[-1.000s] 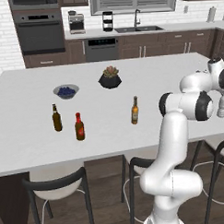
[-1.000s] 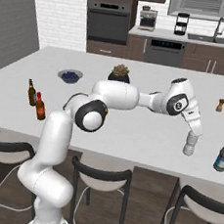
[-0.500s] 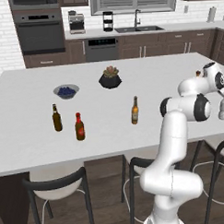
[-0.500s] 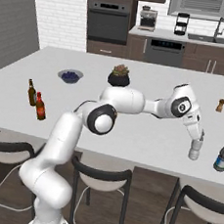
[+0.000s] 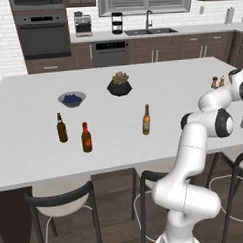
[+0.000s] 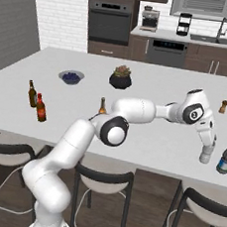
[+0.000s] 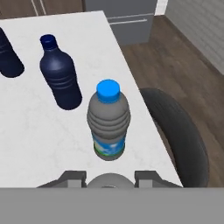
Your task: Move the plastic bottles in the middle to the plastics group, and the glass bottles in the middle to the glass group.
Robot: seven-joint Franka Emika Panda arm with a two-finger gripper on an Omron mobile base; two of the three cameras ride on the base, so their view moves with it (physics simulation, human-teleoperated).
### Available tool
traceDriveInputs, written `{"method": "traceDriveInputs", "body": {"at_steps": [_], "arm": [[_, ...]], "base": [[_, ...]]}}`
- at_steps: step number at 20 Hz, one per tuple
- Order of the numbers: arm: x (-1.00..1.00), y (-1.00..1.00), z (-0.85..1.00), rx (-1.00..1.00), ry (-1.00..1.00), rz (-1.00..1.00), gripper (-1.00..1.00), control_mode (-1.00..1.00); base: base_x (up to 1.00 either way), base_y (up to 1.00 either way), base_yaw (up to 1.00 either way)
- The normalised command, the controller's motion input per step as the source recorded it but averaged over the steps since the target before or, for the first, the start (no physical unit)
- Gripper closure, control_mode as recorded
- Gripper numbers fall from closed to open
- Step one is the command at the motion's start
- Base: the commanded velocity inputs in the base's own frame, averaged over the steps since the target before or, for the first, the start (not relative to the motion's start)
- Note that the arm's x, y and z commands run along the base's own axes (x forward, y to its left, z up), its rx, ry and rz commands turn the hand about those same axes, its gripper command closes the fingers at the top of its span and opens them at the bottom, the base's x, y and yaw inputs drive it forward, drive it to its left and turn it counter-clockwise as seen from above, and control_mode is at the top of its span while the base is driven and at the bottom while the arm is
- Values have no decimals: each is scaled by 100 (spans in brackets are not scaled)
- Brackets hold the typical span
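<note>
Dark brown glass on the far left: a dark brown beer-style bottle with a yellowish label [image 5: 61, 128] and a brown bottle with a red neck and label [image 5: 86, 138] stand just beside each other on the white desk [image 5: 39, 142]. Moving right, the slim amber long-necked bottle [image 5: 146, 120] waits upright mid-desk, well apart from both groups. Further right, the arm stretches out to the desk's right end, and the fingers [image 6: 209, 146] sit right at the top of a pale whitish plastic bottle [image 6: 206, 155]; whether they are clamped or spread, I cannot tell. That bottle stands upright, directly beneath the hand, long axis vertical. Just beside it stands the clear plastic bottle with blue label [image 6: 225, 159]; my read, this is the drop-off at the plastics end.
</note>
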Motion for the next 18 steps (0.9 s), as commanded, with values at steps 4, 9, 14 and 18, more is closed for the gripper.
{"method": "traceDriveInputs", "body": {"at_steps": [4,9,14,18], "arm": [[1,0,-51,0,-4,0,100,-100],[0,0,-59,0,-4,0,100,-100],[0,0,-48,0,-10,0,100,-100],[-16,4,-56,0,-9,0,100,-100]], "base": [[0,0,0],[0,0,0],[0,0,0],[0,0,0]]}}
